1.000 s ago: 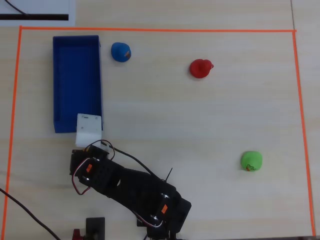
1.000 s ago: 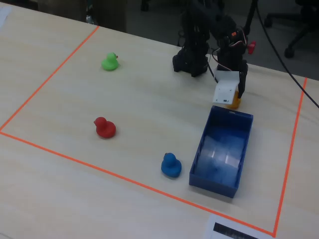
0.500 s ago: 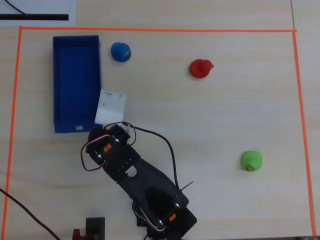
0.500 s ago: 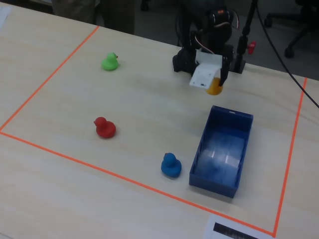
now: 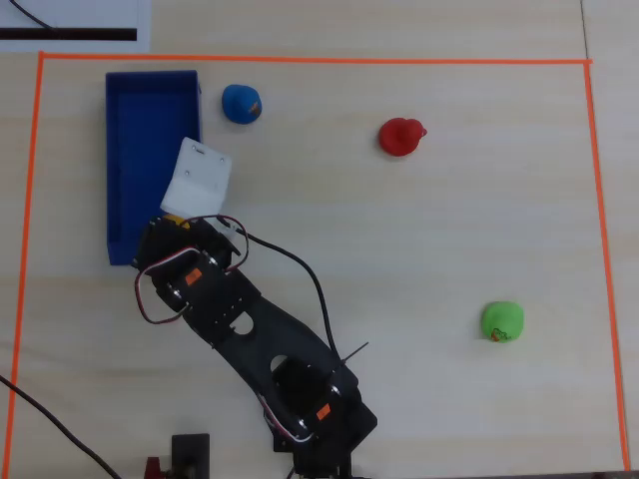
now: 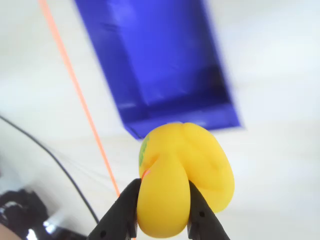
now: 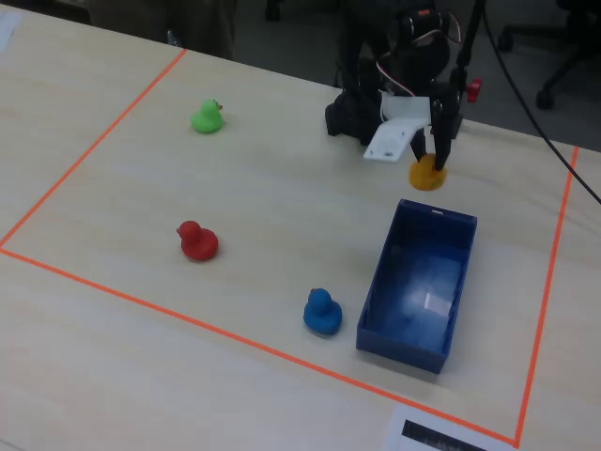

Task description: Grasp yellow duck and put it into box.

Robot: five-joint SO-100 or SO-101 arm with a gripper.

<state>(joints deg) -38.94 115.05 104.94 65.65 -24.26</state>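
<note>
1. The gripper (image 6: pixel 162 220) pinches the yellow duck (image 6: pixel 185 175), its two black fingers (image 6: pixel 122 212) pressed against the toy's sides in the wrist view.
2. In the fixed view the yellow duck (image 7: pixel 427 174) hangs off the table, just beyond the far short end of the box (image 7: pixel 376 282); in the overhead view only a sliver of it (image 5: pixel 175 218) shows under the arm, just beside the box's right wall near its near end.
3. The box (image 6: pixel 150 65) lies open and empty in the wrist view, its near corner directly beyond the duck.
4. Step in hand, by judgement: carrying; the grasp is made, the drop not yet done.
5. The next move calls for bringing the duck over the box's floor, clear of the wall, before parting the fingers.
6. The blue duck (image 7: pixel 321 311), red duck (image 7: pixel 197 241) and green duck (image 7: pixel 207 116) sit well apart, inside the orange tape border (image 7: pixel 84 150).
</note>
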